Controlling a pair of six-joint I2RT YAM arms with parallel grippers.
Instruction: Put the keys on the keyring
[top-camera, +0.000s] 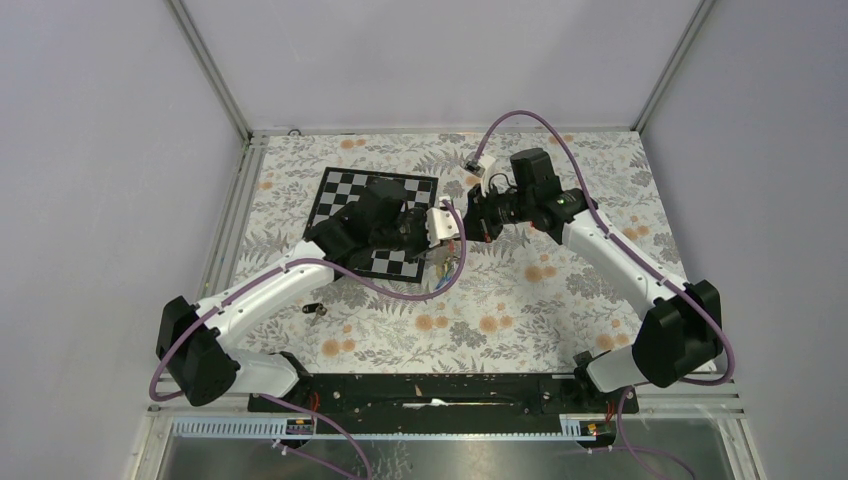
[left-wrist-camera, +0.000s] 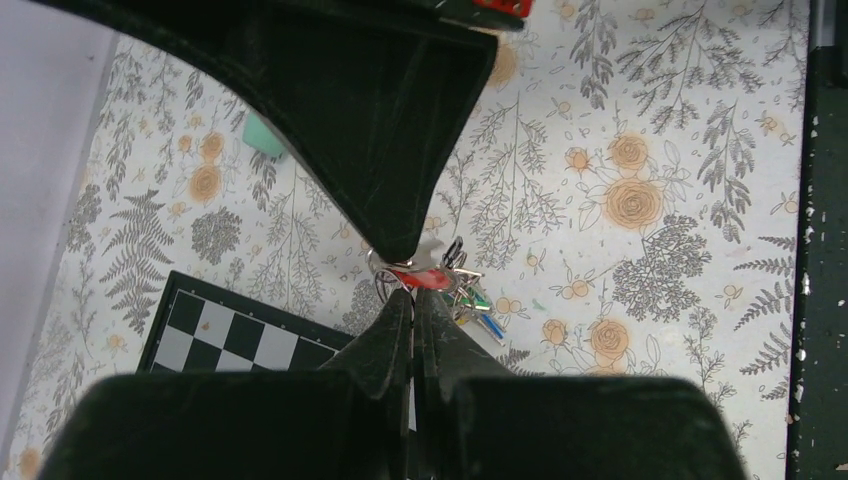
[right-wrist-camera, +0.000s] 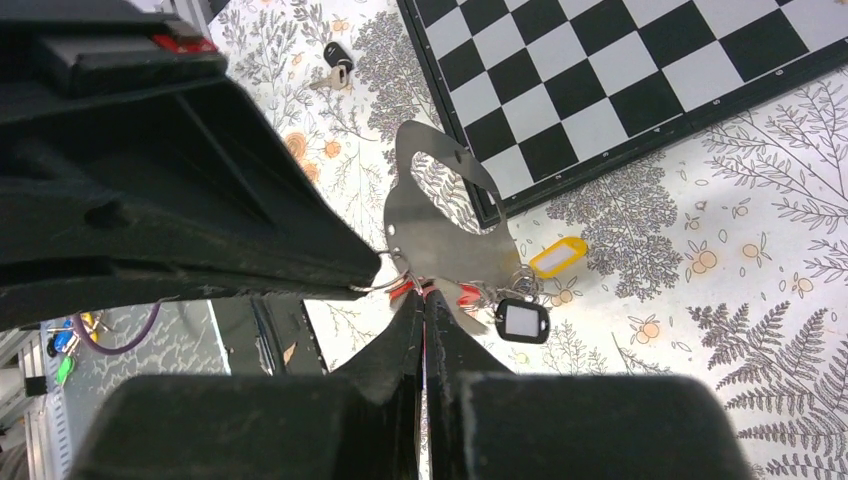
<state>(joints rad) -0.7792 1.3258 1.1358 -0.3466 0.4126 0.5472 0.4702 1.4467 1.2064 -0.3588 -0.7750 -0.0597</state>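
Where the two arms meet above the middle of the table, the left gripper (left-wrist-camera: 410, 300) has its black fingers pressed fully together, with no gap between them. Its tip pinches the thin grey wire keyring (right-wrist-camera: 385, 283), which loops out from that tip in the right wrist view. The right gripper (right-wrist-camera: 422, 300) is likewise closed tight, tip to tip with the left one, and it nips the bunch of small metal keys (left-wrist-camera: 474, 298) at a red plastic tag (left-wrist-camera: 420, 278). Exactly which part sits between its pads is hidden.

The bunch hangs between the two tips, off the surface. Yellow (right-wrist-camera: 558, 257) and black (right-wrist-camera: 522, 322) tags dangle from it beside a flat silver metal plate with an oval hole (right-wrist-camera: 440, 215). Green and blue tags show in the left wrist view. One more key with a black head (top-camera: 315, 310) lies alone on the table, well apart, near the left arm.

Below is a cloth printed with grey ferns and orange flowers (top-camera: 560, 290). A black-and-white chequered board (top-camera: 345, 195) lies flat on it under the left arm. A teal object (left-wrist-camera: 262, 135) peeks out behind the right gripper. Pale grey walls with aluminium corner posts (top-camera: 215, 70) enclose the table, and a black rail (top-camera: 430, 390) carries the arm bases.
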